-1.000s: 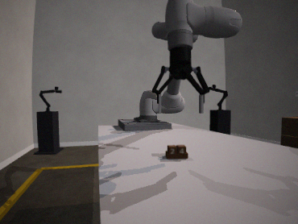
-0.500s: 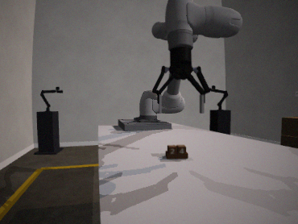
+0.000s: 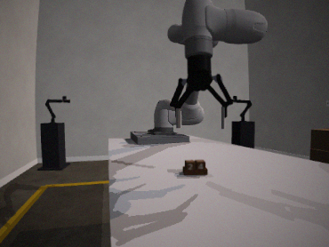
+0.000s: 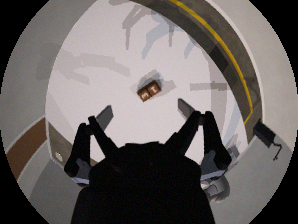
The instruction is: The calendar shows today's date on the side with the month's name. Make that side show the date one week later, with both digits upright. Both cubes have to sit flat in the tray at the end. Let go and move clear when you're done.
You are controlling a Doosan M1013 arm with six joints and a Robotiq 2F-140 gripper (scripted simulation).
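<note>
My gripper [image 3: 200,116] hangs high above the counter [image 3: 267,209], fingers spread to their full width and holding nothing, pointed straight down. The calendar [image 3: 195,167], a small brown tray with two digit cubes side by side, rests on the counter roughly midway between the left and right edges and nearer the near edge than the far edge, where my base plate [image 3: 139,139] stands. Its facing side appears to read 2 and 4; the month's name is too small to make out. In the wrist view the calendar [image 4: 149,88] lies ahead of and between my fingertips, well apart from them. The step in hand, as I judge it, is the approach. To do it well I should centre one cube between my fingers, turn my wrist so the pads meet two opposite flat faces, and descend vertically without nudging its neighbour or the tray.
</note>
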